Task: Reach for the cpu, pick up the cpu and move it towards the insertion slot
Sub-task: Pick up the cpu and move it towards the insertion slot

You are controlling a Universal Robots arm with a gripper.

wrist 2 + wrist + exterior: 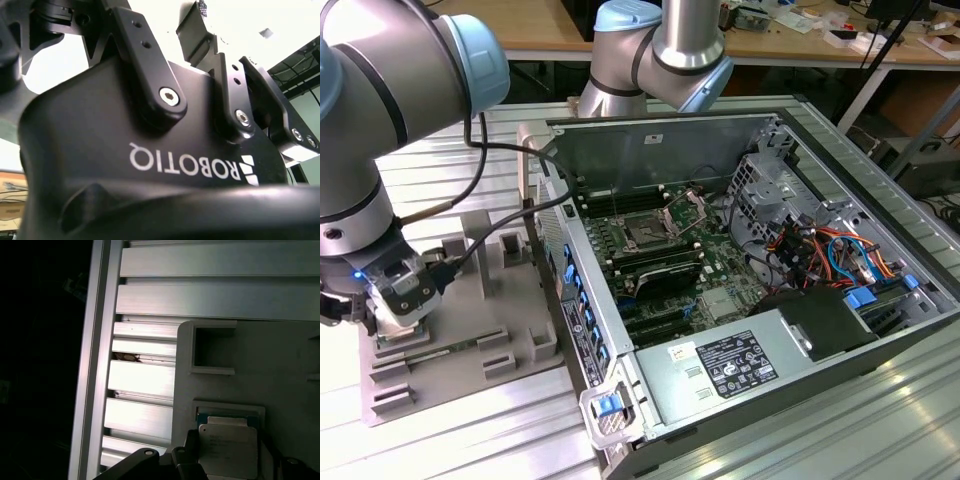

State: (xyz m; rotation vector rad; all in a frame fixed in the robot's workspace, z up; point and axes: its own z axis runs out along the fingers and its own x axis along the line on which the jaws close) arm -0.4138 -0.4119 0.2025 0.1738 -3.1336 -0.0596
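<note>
The arm bends low over the grey tray (470,335), which lies on the slatted metal worktop (440,150) at the exterior view's left. The pincer (392,305) is down at the side of the tray toward that view's left.

In the first wrist view the cpu (227,447) lies flat in a shallow square recess of the tray. Its pale metal top faces up and a thin green edge shows around it. Dark parts of the pincer stand close at two opposite sides of the chip. Where they would meet it is out of sight, so I cannot tell whether the pincer is open or already closed on the chip.

The step in hand looks like the grasp itself. To do it well, the pincer should sit centred over the chip, so that both sides meet its edges together and do not shove it askew against the recess wall. The hold should be on the edges and light, since the chip is thin, stiff and slick on top. A crooked or heavy squeeze could tip it or pop it out. Any lift should be straight and level until the chip clears the recess.

The insertion slot (645,232) is well apart from the tray, on the green board inside the open computer case (670,150). Its steel bracket looks hinged up, and the case's side wall stands between tray and slot.
</note>
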